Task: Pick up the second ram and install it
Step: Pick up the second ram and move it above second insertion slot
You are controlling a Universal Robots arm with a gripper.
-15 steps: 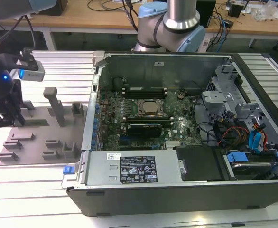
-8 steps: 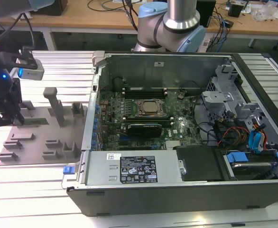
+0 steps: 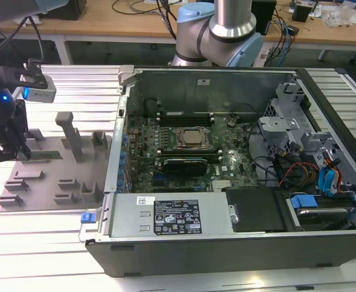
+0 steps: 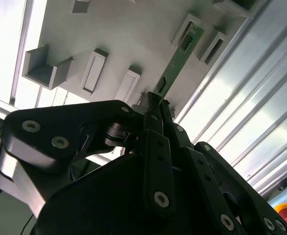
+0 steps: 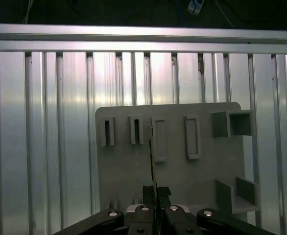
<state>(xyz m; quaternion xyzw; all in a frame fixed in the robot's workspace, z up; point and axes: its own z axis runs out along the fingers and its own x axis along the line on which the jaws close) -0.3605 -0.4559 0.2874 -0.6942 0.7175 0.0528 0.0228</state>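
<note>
Pinching one memory stick (image 4: 180, 49) by its near end, my gripper (image 4: 155, 100) has both fingers pressed against the board's two flat faces. In the exterior view my gripper (image 3: 11, 149) hangs over the one grey plate (image 3: 50, 182) at the exterior view's left, well apart from the one open computer case (image 3: 226, 237) and its single processor socket (image 3: 193, 137).

On the plate (image 5: 129, 166) in the first wrist view I count two slotted blocks (image 5: 107, 131), two rectangular frames (image 5: 192, 137) and two open brackets (image 5: 231, 123). The stick (image 5: 152, 152) runs out from my fingertips between the nearer slotted block and the nearer frame, seen edge-on as one thin dark line.

In the second wrist view the stick is long, narrow and thin, a green board with dark chips along its face. Its far end reaches between two grey blocks. I cannot tell whether it touches the plate.
</note>
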